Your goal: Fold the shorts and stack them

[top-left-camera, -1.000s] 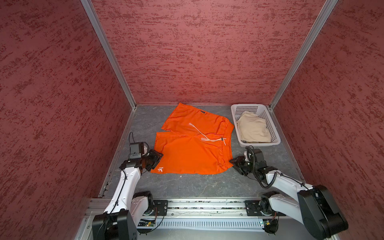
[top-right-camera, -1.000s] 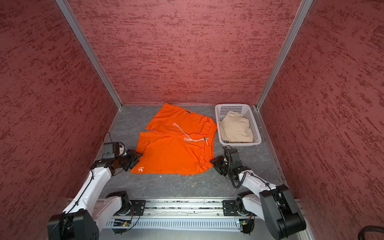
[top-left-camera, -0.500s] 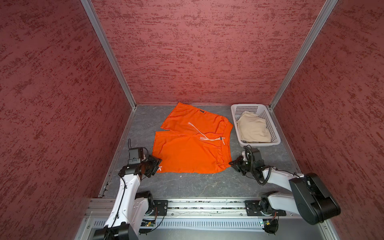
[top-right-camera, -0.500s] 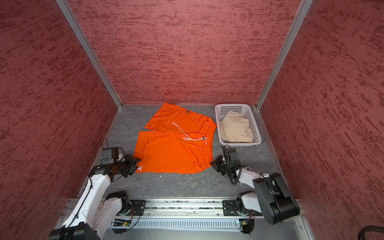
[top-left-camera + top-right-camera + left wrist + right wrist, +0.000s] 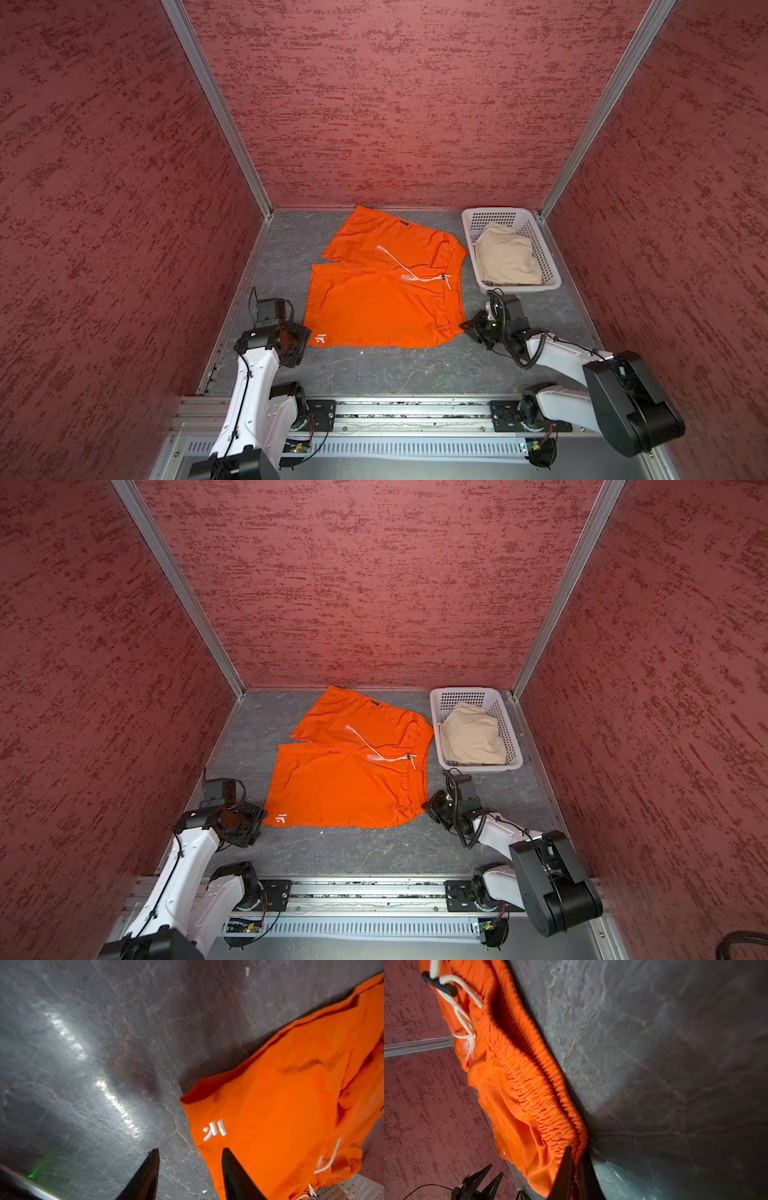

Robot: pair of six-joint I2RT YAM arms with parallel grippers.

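In both top views the orange shorts (image 5: 386,291) lie spread flat on the grey counter (image 5: 395,370), with the waistband (image 5: 451,286) to the right and the legs to the left. The left gripper (image 5: 305,334) sits at the near left hem corner, just beside the white logo (image 5: 321,340). The right gripper (image 5: 465,325) is at the near right corner of the waistband. The beige shorts (image 5: 507,259) lie bunched in the white basket (image 5: 555,282) at the far right, just beside the orange pair. Red textured walls (image 5: 395,104) close the counter on the left, far and right sides, and the far leg reaches almost to the far wall. A metal rail (image 5: 395,409) runs along the near edge, with bare counter between it and the near hem.

In the left wrist view the left gripper's jaws stand apart. One finger (image 5: 232,1169) is over the orange hem and the other over bare counter, with the cloth's edge between them.

In the right wrist view the right gripper is closed on the gathered waistband, with orange cloth pinched between its fingers. The white drawstring (image 5: 463,1018) lies farther along the cloth.
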